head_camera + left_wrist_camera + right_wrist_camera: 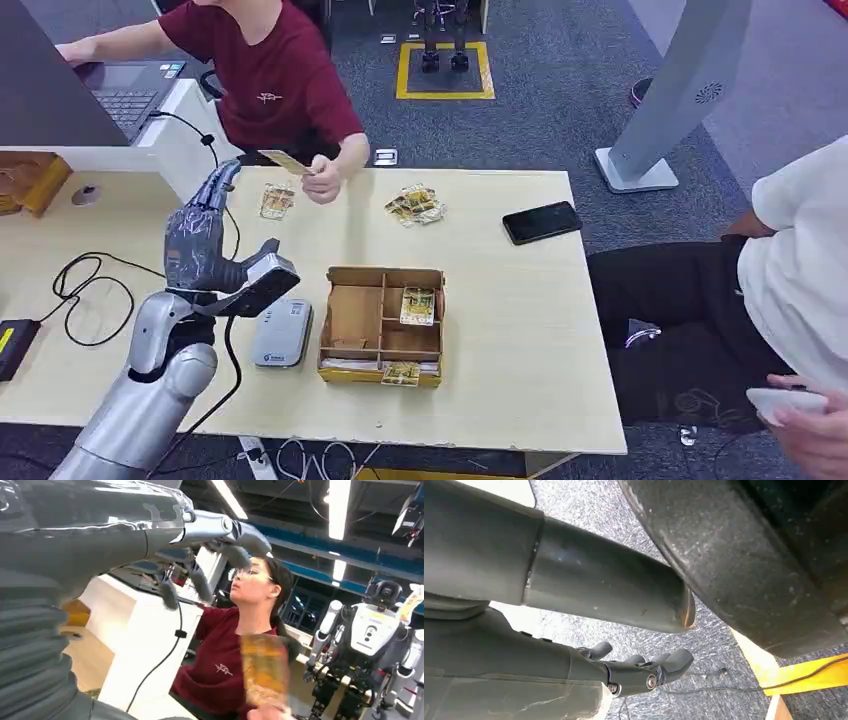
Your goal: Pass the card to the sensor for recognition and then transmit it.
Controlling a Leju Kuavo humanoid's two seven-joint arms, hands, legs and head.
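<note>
Right hand (pixel 634 672) hangs over carpet, fingers loosely apart, holding nothing. Near table edge: box (pixel 381 324) with cards in its compartments; sensor (pixel 282 333) just left of it. Left hand (pixel 200 235) raised over left part of table (pixel 500 330), fingers extended and apart, empty. Far edge: person's hand (pixel 322 186) holds the card (pixel 283 161), apart from left hand. Loose cards (pixel 416 205) and phone (pixel 541 222) lie further right.

Head view looks down; left wrist shares the person (pixel 280 80).
</note>
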